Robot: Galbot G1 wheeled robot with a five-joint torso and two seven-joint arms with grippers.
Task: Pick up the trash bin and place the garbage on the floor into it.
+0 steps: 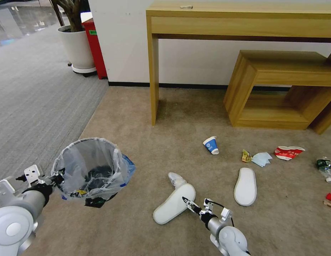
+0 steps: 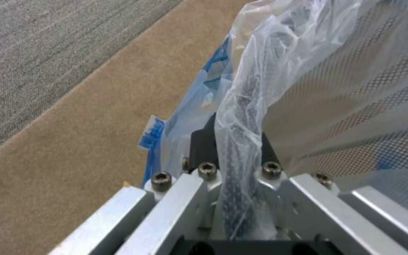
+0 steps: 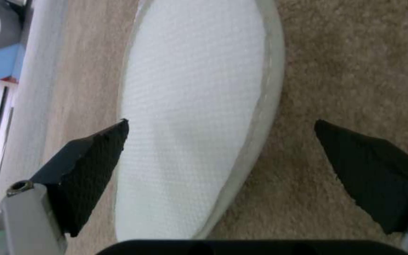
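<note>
Raised up, the left gripper [image 1: 58, 176] pinches the rim of the trash bin [image 1: 92, 167], holding it above the tan carpet [image 1: 137, 117]. Beside it, the right gripper [image 3: 220, 141] hangs spread over a white slipper [image 3: 190, 117]. Farther off lie another slipper [image 1: 245, 186] and a paper cup [image 1: 211, 145], near the wooden desk [image 1: 240, 21].

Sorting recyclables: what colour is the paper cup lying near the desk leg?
The paper cup is blue with a white rim and logo, clearest in the head view.
</note>
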